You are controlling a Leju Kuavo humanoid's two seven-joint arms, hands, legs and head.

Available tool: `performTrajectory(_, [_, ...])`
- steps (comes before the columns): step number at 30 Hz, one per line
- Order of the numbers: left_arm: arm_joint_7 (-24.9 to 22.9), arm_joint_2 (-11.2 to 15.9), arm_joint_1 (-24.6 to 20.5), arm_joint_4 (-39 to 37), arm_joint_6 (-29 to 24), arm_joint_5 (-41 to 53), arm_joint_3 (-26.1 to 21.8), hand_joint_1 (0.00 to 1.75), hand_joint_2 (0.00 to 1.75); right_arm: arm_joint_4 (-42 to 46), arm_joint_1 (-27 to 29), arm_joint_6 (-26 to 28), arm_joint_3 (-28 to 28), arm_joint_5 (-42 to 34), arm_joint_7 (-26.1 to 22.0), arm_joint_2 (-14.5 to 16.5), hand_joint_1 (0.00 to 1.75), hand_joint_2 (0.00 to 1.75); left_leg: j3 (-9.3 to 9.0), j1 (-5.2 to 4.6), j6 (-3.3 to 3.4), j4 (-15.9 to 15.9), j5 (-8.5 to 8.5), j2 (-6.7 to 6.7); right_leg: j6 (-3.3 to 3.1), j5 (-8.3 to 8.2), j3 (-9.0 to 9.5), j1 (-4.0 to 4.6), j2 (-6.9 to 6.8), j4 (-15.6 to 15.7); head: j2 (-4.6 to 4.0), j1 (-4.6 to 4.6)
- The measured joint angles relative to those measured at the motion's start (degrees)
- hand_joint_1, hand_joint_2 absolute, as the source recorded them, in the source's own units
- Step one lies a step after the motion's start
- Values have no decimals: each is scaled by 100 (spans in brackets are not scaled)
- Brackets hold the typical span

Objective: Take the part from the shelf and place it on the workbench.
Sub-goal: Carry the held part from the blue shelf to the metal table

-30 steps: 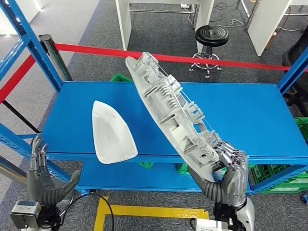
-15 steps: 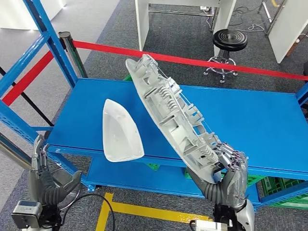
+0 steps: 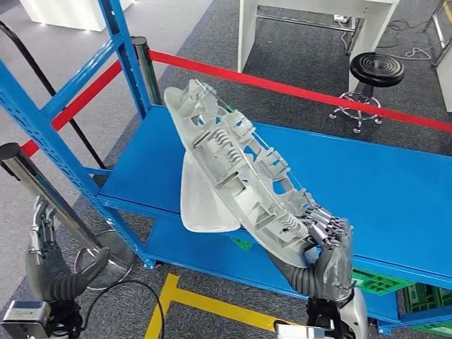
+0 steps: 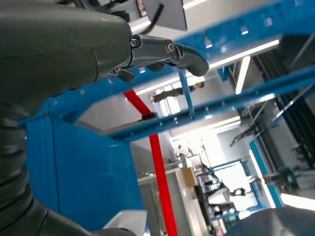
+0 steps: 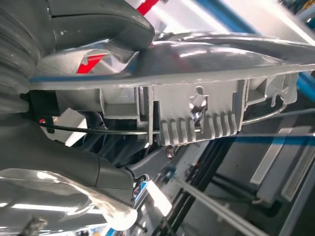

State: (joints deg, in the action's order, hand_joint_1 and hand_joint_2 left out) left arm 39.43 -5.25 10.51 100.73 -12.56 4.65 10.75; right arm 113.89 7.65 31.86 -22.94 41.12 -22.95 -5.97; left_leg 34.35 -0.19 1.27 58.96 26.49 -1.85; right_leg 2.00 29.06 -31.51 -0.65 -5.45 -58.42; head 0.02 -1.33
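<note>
A long grey ribbed plastic part [image 3: 240,173] slants above the blue shelf [image 3: 373,191], its ribbed inner side facing me. My right hand [image 3: 328,258] grips its near end at the lower right. In the right wrist view the thumb lies over the part [image 5: 208,73] and darker fingers curl under it. A second, white shell-shaped part [image 3: 200,201] lies on the shelf's front edge, half hidden behind the held part. My left hand [image 3: 51,265] hangs low at the lower left, fingers apart and holding nothing; the left wrist view shows its fingers [image 4: 167,51] spread against the rack.
Blue rack uprights [image 3: 53,141] rise at the left, close to my left hand. A red barrier tape [image 3: 299,88] runs behind the shelf, with a black stool [image 3: 373,70] and white tables beyond. Green crates [image 3: 373,282] sit under the shelf. A yellow floor line [image 3: 213,307] lies below.
The whole view has swung to the left, so the shelf and rack upright stand closer at the left. The held part stays in my right hand and now overlaps the white part.
</note>
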Motion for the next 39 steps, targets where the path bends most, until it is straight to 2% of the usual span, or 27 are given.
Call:
performTrajectory(2, [0, 5, 0, 76, -25, 10, 4, 0, 175, 0, -21, -36, -21, 9, 2, -2, 175, 175, -7, 35, 69, -36, -30, 103, 46, 194, -112, -20, 214, -251, 0, -15])
performTrajectory(4, [0, 7, -3, 120, -42, 16, 12, 0, 175, -1, -33, -67, -49, 28, 1, -5, 175, 175, 0, 49, 105, -44, -45, 200, 65, 541, -445, -32, 468, -939, 0, -31])
performTrajectory(5, [0, 8, -2, 132, -50, 17, 15, 0, 175, -1, -36, -80, -67, 40, 1, -9, 175, 175, 4, 47, 111, -43, -47, 255, 72, 676, -634, -31, 512, -1318, 0, -36])
performTrajectory(6, [0, 12, 1, 144, -60, 18, 16, 0, 175, -2, -38, -89, -86, 50, 4, -13, 175, 175, 4, 44, 114, -42, -48, 316, 76, 718, -767, -29, 529, -1565, 0, -35])
performTrajectory(7, [0, 16, 2, 156, -71, 19, 17, 0, 175, -3, -41, -97, -102, 56, 8, -18, 175, 175, -1, 42, 114, -40, -48, 382, 74, 644, -803, -27, 536, -1600, 0, -37])
performTrajectory(9, [0, 26, 4, 185, -90, 21, 21, 0, 175, -3, -61, -118, -130, 73, 13, -26, 175, 175, -20, 42, 109, -36, -46, 517, 50, 229, -565, -34, 605, -1039, 0, -39])
performTrajectory(10, [0, 30, 4, 201, -99, 21, 26, 0, 175, -3, -83, -131, -143, 83, 14, -30, 175, 175, -24, 38, 96, -32, -44, 575, 33, 49, -382, -45, 723, -653, 0, -36])
performTrajectory(11, [0, 35, 2, 219, -109, 22, 33, 0, 175, -2, -109, -144, -159, 95, 14, -32, 175, 175, -9, 36, 74, -16, -45, 629, 19, -58, -222, -58, 835, -317, 0, -33])
performTrajectory(13, [-1, 42, 0, 254, -136, 26, 46, 0, 175, -3, -160, -173, -200, 124, 22, -42, 175, 175, 55, 50, 0, 4, -72, 726, -3, -72, -86, -57, 969, -44, 0, -25])
performTrajectory(15, [-1, 49, 11, 291, -156, 28, 50, 0, 175, -4, -189, -196, -236, 156, 41, -51, 175, 175, 107, 78, -74, 2, -101, 811, -38, -81, -76, -49, 880, -12, 0, -24])
performTrajectory(17, [0, 67, 16, 329, -175, 23, 51, 0, 175, -4, -217, -218, -268, 185, 60, -56, 175, 175, 200, 68, -132, 189, 18, 667, -97, -97, -53, -70, 748, 19, 0, 9])
performTrajectory(19, [0, 87, 6, 353, -191, 15, 55, 0, 175, -4, -254, -248, -314, 218, 72, -62, 175, 175, 482, 61, -183, 812, 338, 391, -148, -91, -29, -70, 595, 32, 0, 53])
performTrajectory(20, [0, 93, 2, 356, -195, 10, 61, 0, 175, -4, -270, -259, -342, 232, 77, -66, 175, 175, 658, 69, -201, 1190, 492, 311, -166, -82, -21, -61, 519, 31, 0, 67])
performTrajectory(21, [0, 100, 3, 359, -199, 4, 67, 0, 175, -6, -284, -269, -372, 246, 84, -69, 175, 175, 787, 75, -211, 1468, 575, 273, -173, -74, -13, -52, 444, 30, 0, 67])
performTrajectory(22, [0, 108, 5, 367, -204, 0, 75, 0, 175, -8, -301, -276, -404, 258, 91, -73, 175, 175, 831, 77, -211, 1564, 557, 257, -176, -65, -3, -46, 374, 30, 0, 67])
performTrajectory(23, [0, 117, 6, 382, -213, -3, 83, 0, 175, -11, -321, -281, -434, 265, 101, -78, 175, 175, 763, 75, -202, 1435, 435, 246, -175, -55, 10, -40, 307, 29, 0, 68])
performTrajectory(24, [0, 126, 7, 406, -224, -4, 88, 0, 175, -14, -344, -286, -464, 273, 109, -83, 175, 175, 596, 69, -179, 1115, 244, 214, -169, -42, 28, -34, 246, 29, 0, 69])
performTrajectory(26, [0, 137, 0, 468, -245, -4, 97, 0, 175, -17, -384, -287, -513, 278, 121, -91, 175, 175, 212, 19, -106, 365, -31, 9, -141, -10, 55, -7, 138, 24, 0, 69])
performTrajectory(28, [0, 141, -8, 533, -263, -4, 116, 0, 175, -17, -422, -292, -553, 279, 140, -95, 175, 175, 69, -38, -46, 30, -65, -133, -94, 10, 55, 24, 43, 24, 0, 63])
performTrajectory(30, [0, 150, -2, 595, -282, -4, 137, 0, 175, -17, -459, -303, -585, 277, 163, -97, 175, 175, 85, -38, 0, -7, -72, -52, -40, 24, 57, 34, -40, 41, 0, 57])
performTrajectory(31, [0, 155, 2, 628, -292, -2, 145, 0, 175, -17, -473, -310, -598, 275, 170, -100, 175, 175, 81, -22, 28, -34, -88, 1, -12, 62, 46, 27, 10, 17, 0, 53])
performTrajectory(33, [0, 163, -7, 675, -310, 2, 167, 0, 175, -19, -490, -317, -622, 271, 176, -109, 175, 175, 64, 17, 88, -87, -122, 102, 29, 278, -113, 8, 270, -316, 0, 36])
performTrajectory(34, [0, 164, -11, 687, -320, 7, 180, 0, 175, -19, -493, -318, -633, 270, 178, -116, 175, 175, 64, 20, 102, -91, -125, 153, 40, 448, -279, -1, 421, -662, 0, 26])
performTrajectory(36, [0, 167, -13, 689, -336, 12, 202, 0, 175, -24, -494, -318, -655, 268, 178, -132, 175, 175, 64, 20, 116, -87, -122, 268, 60, 720, -667, -2, 531, -1407, 0, 18])
performTrajectory(37, [0, 169, -12, 689, -343, 14, 209, 0, 175, -30, -493, -318, -666, 267, 181, -140, 175, 175, 61, 18, 117, -84, -121, 333, 67, 728, -787, -2, 539, -1592, 0, 17])
performTrajectory(38, [0, 172, -12, 689, -349, 14, 217, 0, 175, -37, -493, -318, -676, 266, 185, -146, 175, 175, 56, 19, 115, -80, -119, 403, 69, 618, -802, -3, 542, -1554, 0, 17])
performTrajectory(39, [0, 174, -12, 689, -354, 14, 227, 0, 175, -44, -495, -318, -686, 264, 189, -150, 175, 175, 50, 23, 110, -73, -115, 476, 66, 415, -714, -7, 557, -1308, 0, 16])
